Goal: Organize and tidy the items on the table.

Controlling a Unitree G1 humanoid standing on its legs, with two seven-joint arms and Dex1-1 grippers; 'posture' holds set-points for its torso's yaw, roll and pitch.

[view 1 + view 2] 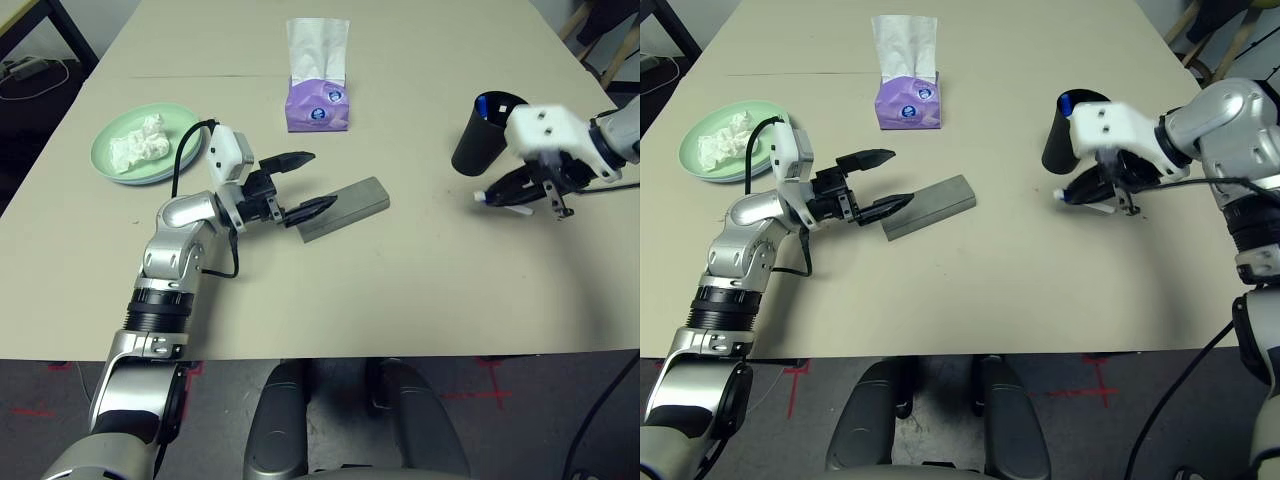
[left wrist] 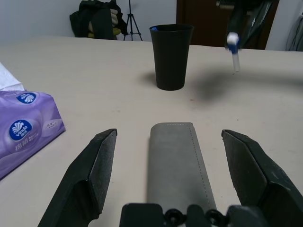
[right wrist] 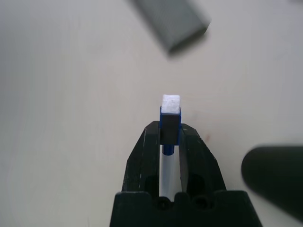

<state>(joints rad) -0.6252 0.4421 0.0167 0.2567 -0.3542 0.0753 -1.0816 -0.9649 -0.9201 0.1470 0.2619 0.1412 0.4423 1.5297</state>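
Two claws busy. Left claw (image 1: pixel 302 183) spread, above grey glasses case (image 1: pixel 345 208) mid-tabletop; lower, close squarely across its width. Right claw (image 3: pixel 169 142) pinching blue-capped pen (image 3: pixel 170 124) at black cup's (image 1: pixel 484 131) 5 o'clock; lift, align over the rim, then release.

There was one plate (image 1: pixel 110 160), one tissue (image 1: pixel 138 141), one tissue box (image 1: pixel 318 105), one glasses case (image 1: pixel 345 208), one cup (image 1: pixel 482 132) and two pens: one (image 1: pixel 488 197), one (image 1: pixel 484 105).

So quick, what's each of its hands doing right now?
Left gripper: open, fingers above the grey glasses case, not gripping.
Right gripper: shut on a white blue-capped pen.
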